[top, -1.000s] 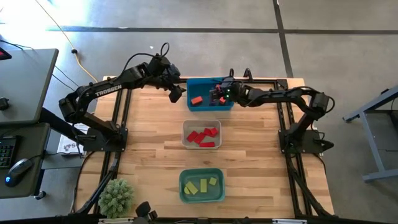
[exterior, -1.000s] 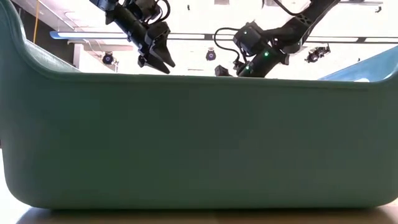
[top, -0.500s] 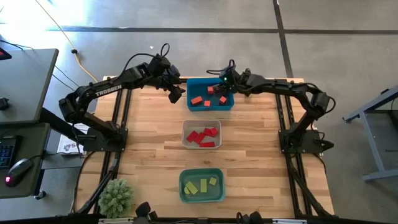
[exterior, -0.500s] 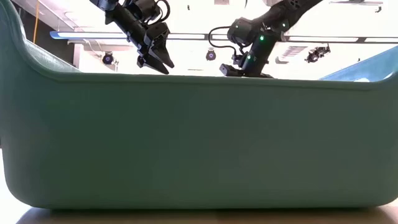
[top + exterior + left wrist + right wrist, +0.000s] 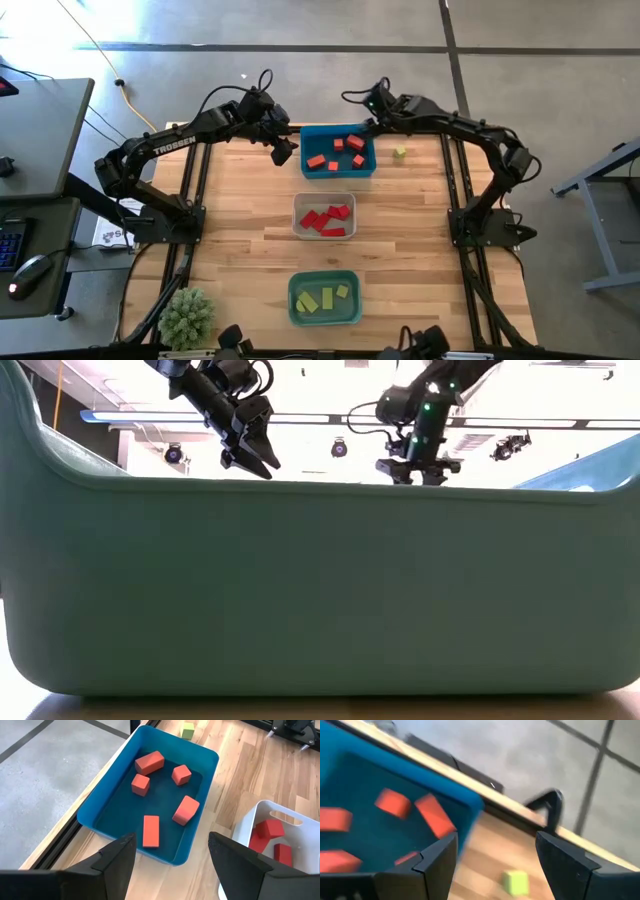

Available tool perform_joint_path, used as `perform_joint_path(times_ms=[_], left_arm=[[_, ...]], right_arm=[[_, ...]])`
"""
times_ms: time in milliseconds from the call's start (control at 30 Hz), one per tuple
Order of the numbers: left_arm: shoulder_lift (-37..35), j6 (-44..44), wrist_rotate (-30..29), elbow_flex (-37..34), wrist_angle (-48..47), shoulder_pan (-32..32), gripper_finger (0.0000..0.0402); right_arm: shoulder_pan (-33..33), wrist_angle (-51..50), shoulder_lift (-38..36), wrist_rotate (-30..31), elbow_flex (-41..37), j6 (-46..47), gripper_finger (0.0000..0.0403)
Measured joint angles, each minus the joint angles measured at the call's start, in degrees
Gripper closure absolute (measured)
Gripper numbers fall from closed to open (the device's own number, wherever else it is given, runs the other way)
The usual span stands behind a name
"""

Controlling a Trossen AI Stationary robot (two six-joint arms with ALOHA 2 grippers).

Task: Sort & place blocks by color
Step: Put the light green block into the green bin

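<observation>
High view first, from the left: the left tool [image 5: 284,152] hangs over the bench [image 5: 240,250] just left of the blue bin [image 5: 338,170], its fingers spread and empty, as the left wrist view confirms. Down the middle of the bench stand three bins in a row. The blue bin at the far edge holds five orange blocks [image 5: 149,762], all lying loose on its floor. The clear-grey bin [image 5: 324,234] in the centre holds a cluster of red blocks [image 5: 325,219]. The teal bin [image 5: 324,316] at the near edge holds a few yellow-green blocks [image 5: 322,298]. Further right, the right tool [image 5: 383,103] is raised near the far right corner of the blue bin, its fingers spread wide with nothing between them in the right wrist view. To the right of the blue bin, one small yellow-green block [image 5: 400,152] sits alone on the bare wood, apart from every bin. As a judgement, the sorting looks almost finished: each bin carries a single colour, and the lone yellow-green block is the only piece seen outside. It would belong in the teal bin at the near edge, well away from where it lies, so one pick and one long carry seem to remain
</observation>
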Motion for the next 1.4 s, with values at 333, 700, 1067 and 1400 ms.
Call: perform_joint_path(times_ms=[333,700,1067,1400], left_arm=[[0.0,0.0,0.0,-0.01,0.12,0.0,0.0163],[0.02,-0.15,0.0,-0.01,0.17,0.0,0.0163],[0.02,-0.13,0.0,-0.01,1.61,0.02,0.0163],[0.02,-0.04,0.05,-0.04,6.1,0.02,0.0163]], right_arm=[[-6.48,-11.57,0.0,-1.98,0.0,-4.5,0.0148],[-16.55,-12.71,0.02,-14.81,-0.35,-7.63,0.0148],[-19.08,-5.78,0.22,-19.62,-9.43,-9.13,0.0148],[-18.34,6.06,0.24,-22.21,-18.05,-8.93,0.0148]])
